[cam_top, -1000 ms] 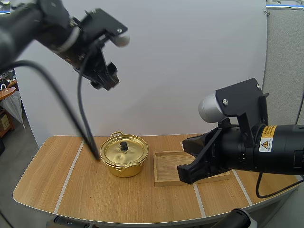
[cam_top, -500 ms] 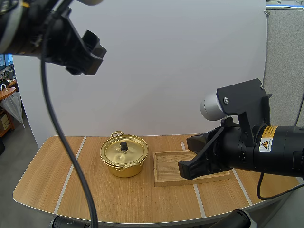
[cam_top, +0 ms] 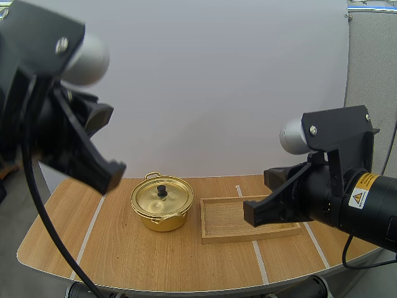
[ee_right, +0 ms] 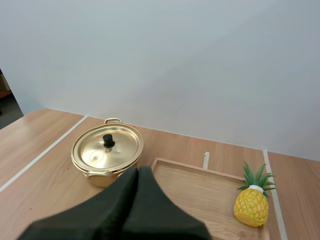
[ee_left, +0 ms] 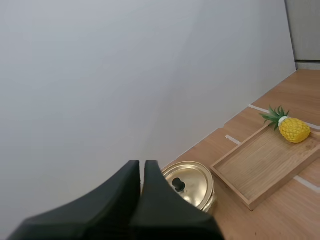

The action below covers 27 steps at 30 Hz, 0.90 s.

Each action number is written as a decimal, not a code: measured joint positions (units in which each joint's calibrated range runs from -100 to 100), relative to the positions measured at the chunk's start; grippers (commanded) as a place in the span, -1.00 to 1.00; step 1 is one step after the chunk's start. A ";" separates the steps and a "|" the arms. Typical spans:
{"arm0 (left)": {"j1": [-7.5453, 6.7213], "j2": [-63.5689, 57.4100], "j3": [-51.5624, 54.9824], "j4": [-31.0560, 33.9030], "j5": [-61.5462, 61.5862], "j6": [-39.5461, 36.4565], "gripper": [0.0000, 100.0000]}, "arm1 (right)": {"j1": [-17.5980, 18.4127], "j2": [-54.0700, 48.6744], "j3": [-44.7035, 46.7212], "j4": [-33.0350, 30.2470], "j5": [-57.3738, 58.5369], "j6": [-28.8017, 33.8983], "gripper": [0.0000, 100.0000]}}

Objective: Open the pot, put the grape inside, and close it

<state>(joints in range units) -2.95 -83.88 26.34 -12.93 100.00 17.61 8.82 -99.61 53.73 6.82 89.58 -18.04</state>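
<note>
Here we are above the table [cam_top: 124, 254], and the gold pot [cam_top: 162, 203] sits on the wood with its lid [cam_top: 162, 195] on, black knob [cam_top: 162, 190] standing up in the middle; just to its right lies the shallow wooden tray [cam_top: 223, 220], near the pot but not touching it.

No grape on show; the fruit here is a yellow pineapple [ee_right: 252, 204], lying in the tray at the end farthest from the pot, green crown toward the white wall [cam_top: 236, 93]; the left wrist view has it too, tucked into the tray's far corner.

Left gripper [ee_left: 142, 164] now: its two black fingers [ee_left: 122, 200] are still apart but closing, with nothing between them; it hangs high, well apart from the pot, the lid beyond its tip.

Right gripper [ee_right: 138, 170]: closed flat on itself and empty-handed, held up over the table with the pot and the tray's near edge past its tip.

From the high view the left arm [cam_top: 56, 130] looms large and dark at the table's left side; the right arm [cam_top: 335, 192] reaches in above the tray's right end and covers that corner.
</note>
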 measured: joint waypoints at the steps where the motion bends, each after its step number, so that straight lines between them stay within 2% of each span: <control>1: 0.00 -1.47 3.45 -0.09 0.00 -0.17 -1.00 | -0.76 0.00 0.00 0.09 0.00 0.00 -1.00; 6: 0.00 -8.48 11.33 -0.23 -1.13 -2.36 -1.00 | -2.42 0.00 0.00 0.09 -4.18 0.00 -1.00; 8: 0.00 -11.96 16.20 -0.23 -7.77 -3.87 -1.00 | -2.58 0.00 0.00 0.09 -11.96 0.00 -1.00; 9: 0.00 -14.30 20.34 -0.23 -18.48 -5.16 -1.00 | -2.58 0.00 0.86 0.09 -18.23 0.00 -1.00; 11: 0.00 -15.68 24.42 -0.23 -28.29 -6.98 -1.00 | -2.58 0.00 2.54 -0.16 -26.18 0.00 -1.00; 14: 0.00 -15.81 31.09 -0.23 -43.76 -10.14 -1.00 | -2.58 0.00 7.77 -1.14 -37.34 0.00 -1.00; 16: 0.00 -15.81 34.15 -0.23 -50.96 -10.68 -1.00 | -2.58 0.00 14.39 -2.76 -47.64 0.00 -1.00; 19: 0.00 -15.95 40.20 -0.23 -63.20 -10.96 -1.00 | -2.58 0.00 20.40 -4.85 -55.47 0.00 -1.00; 22: 0.00 -15.95 45.39 -0.12 -69.54 -10.96 -1.00 | -2.58 0.00 25.81 -5.84 -61.86 0.00 -1.00; 27: 1.05 -15.95 55.45 -0.12 -76.62 -10.96 -1.00 | -2.80 0.00 33.58 -6.35 -65.50 0.00 -1.00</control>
<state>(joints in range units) -1.90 -99.83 81.79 -13.06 23.38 6.65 6.02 -99.61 87.31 0.47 24.08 -18.04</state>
